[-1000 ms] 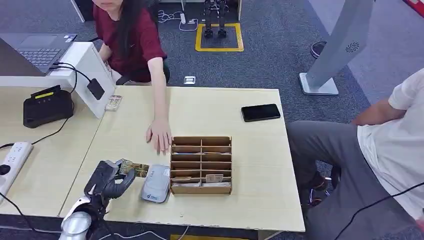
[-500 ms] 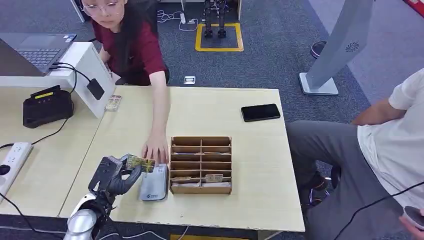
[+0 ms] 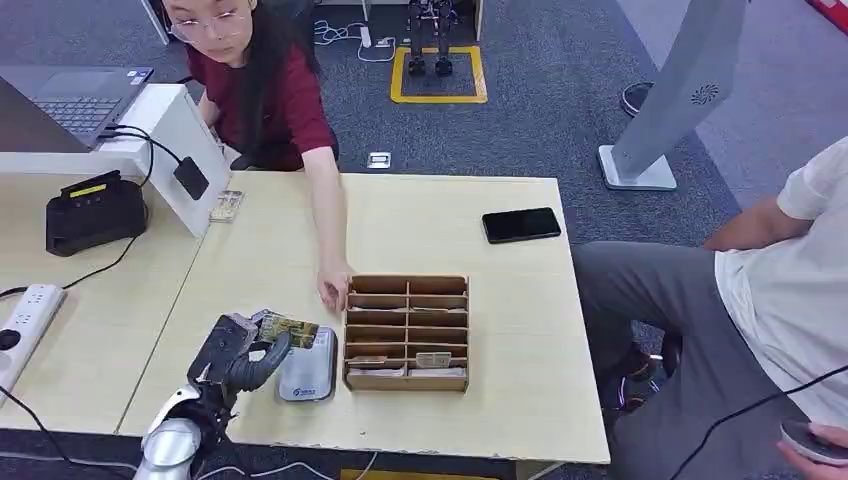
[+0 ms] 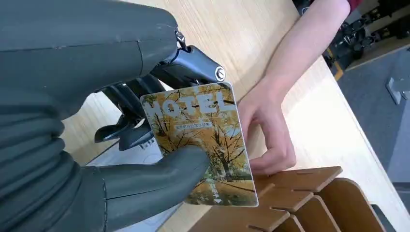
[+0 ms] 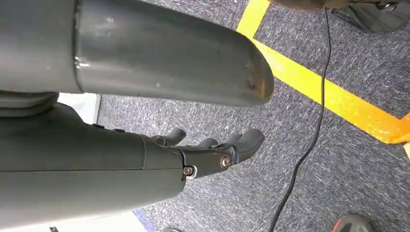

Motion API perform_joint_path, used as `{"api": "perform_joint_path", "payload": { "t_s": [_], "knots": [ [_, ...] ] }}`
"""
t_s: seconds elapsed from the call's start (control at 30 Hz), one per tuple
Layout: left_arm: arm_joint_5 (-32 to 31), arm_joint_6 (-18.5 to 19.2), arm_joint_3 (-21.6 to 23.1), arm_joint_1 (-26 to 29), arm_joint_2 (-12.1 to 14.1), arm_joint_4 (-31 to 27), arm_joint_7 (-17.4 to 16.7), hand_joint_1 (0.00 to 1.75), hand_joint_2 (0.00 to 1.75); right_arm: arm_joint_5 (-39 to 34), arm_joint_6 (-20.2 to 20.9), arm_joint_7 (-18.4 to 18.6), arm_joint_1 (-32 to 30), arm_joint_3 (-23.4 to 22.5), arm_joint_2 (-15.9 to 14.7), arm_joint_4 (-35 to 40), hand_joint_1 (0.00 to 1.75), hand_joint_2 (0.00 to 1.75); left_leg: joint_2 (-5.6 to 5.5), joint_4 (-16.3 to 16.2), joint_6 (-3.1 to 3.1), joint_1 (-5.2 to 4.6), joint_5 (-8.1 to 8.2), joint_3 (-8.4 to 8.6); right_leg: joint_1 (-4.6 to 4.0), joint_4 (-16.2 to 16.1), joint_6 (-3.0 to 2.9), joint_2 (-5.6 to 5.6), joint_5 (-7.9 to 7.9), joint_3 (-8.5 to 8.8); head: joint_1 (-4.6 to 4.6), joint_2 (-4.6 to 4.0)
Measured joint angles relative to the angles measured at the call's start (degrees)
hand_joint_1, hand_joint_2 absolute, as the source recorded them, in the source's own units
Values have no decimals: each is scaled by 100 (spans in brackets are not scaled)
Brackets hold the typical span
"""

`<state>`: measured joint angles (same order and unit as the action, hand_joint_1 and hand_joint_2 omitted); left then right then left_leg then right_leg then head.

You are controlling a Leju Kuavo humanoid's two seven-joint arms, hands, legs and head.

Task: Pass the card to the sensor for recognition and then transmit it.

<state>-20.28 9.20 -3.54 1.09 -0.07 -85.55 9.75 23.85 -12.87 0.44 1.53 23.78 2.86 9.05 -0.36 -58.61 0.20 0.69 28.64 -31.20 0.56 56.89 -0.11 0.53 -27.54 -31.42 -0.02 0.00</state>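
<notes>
robot hand (image 4: 121, 159) pinches hotel card (image 4: 205, 140) | person's hand (image 4: 266, 130) touches wooden organizer (image 4: 309, 198)

The left hand (image 3: 240, 362) is hemmed at the table's (image 3: 500, 400) near edge: sensor (image 3: 308, 366) beside it, wooden organiser (image 3: 405, 330) beyond, a person's hand (image 3: 333, 287) touching the organiser's far left corner.

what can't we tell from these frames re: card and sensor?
- Card over sensor: contact or gap unclear in head view; in left wrist view the left hand hides the sensor.
- Card's small print: too small.
- Slot contents of wooden rack: too small in head view.
- Right hand: hangs over floor, fingers partly hidden.
</notes>
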Motion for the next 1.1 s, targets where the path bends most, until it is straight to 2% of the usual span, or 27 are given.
{"api": "perform_joint_path", "payload": {
  "t_s": [0.33, 0.53, 0.77, 0.9, 1.1],
  "knots": [
    [-48, -4, 61, 27, 0, 0, 0, 175, 175, 0, 0, 0, 1, 0, 0, 0, 0, 0, 0, 0, 0, 0, 0, 0, 0, 0, 0, 0, 0, 0, 2, 0],
    [-306, -83, 131, 71, 0, 39, -35, 175, 175, 0, -4, 0, 2, 0, 0, 0, 0, 0, 0, 0, 0, 0, 0, 0, 0, 0, 0, 0, 0, 0, 2, -2],
    [-1198, -512, 238, 87, 2, 190, -120, 175, 175, 9, -4, 0, 7, 0, 0, 0, 0, 0, 0, 0, 0, 0, 0, 0, 0, 0, 0, 0, 0, -1, 2, 0],
    [-1505, -566, 258, 86, -4, 302, -127, 175, 175, 9, -4, 0, 9, 0, 0, 0, 0, 0, 0, 0, 0, 0, 0, 0, 0, 0, 0, 0, 0, -1, 2, 0],
    [-2140, -846, 299, 64, -33, 450, -278, 175, 175, 39, -4, 11, 19, 0, 0, 0, 0, 0, 0, 0, 0, 0, 0, 1, 0, 0, 0, 0, 0, 0, 2, 0]
  ]
}}
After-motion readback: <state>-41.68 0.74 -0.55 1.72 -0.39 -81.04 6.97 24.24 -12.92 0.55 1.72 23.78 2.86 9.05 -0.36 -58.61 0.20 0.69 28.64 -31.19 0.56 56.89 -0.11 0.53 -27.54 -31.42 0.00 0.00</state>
